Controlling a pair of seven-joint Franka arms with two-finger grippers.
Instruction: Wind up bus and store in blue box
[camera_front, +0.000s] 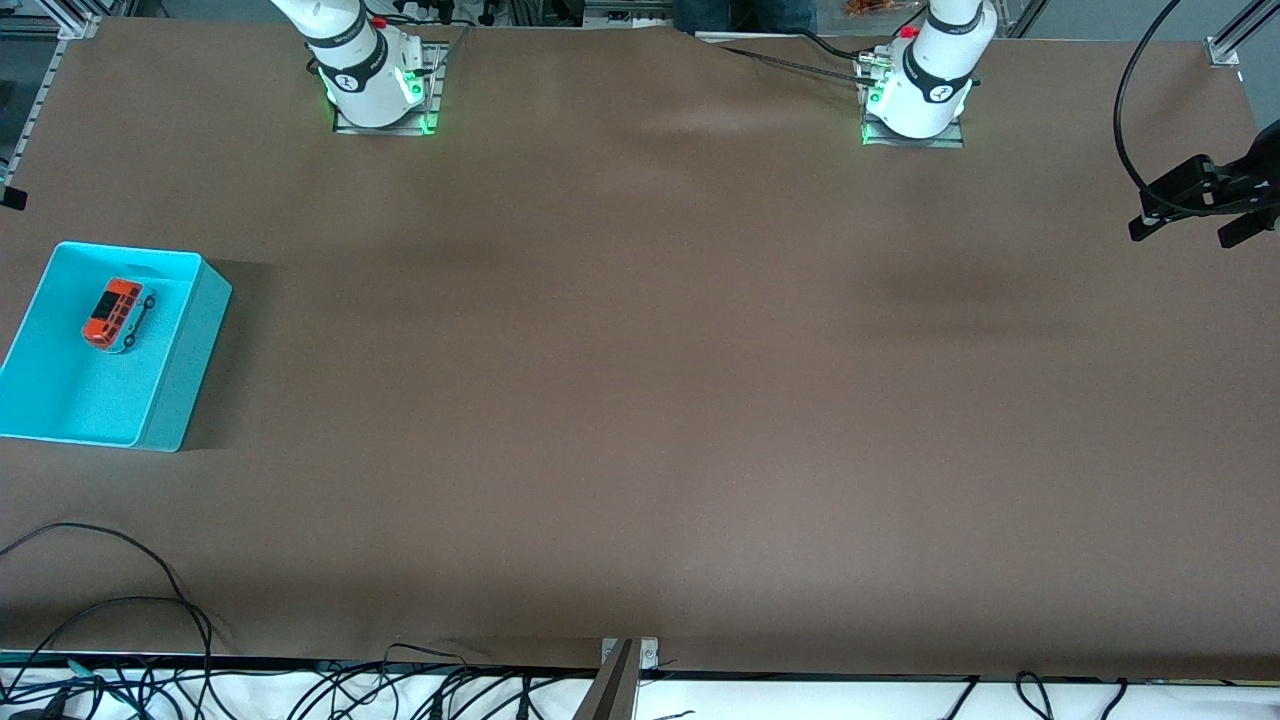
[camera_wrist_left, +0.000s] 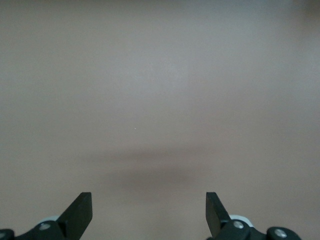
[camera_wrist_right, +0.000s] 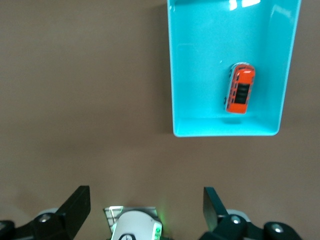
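My left gripper (camera_wrist_left: 149, 212) hangs with its fingers spread wide and nothing between them, above bare brown table (camera_front: 640, 400) at the left arm's end; in the front view it shows at about three o'clock, at the picture's edge. My right gripper (camera_wrist_right: 146, 210) is spread wide and empty too. Only the tip of one of its fingers appears in the front view; its own camera looks straight down from high up, over the right arm's base (camera_wrist_right: 135, 227).

The bus (camera_front: 117, 314), a small toy with an orange-red roof and pale lower body, sits on its wheels inside the blue box (camera_front: 190, 370). The box rests on the table at about nine o'clock in the front view, at the right arm's end. Within the box, the bus lies in the half farther from the front camera, close to one end wall, and nothing touches it.

As I judge it, the storing is done: the bus is in the box and both my grippers are free and well apart from it. Whether it has been wound up, I cannot tell. Nothing seems left to do.
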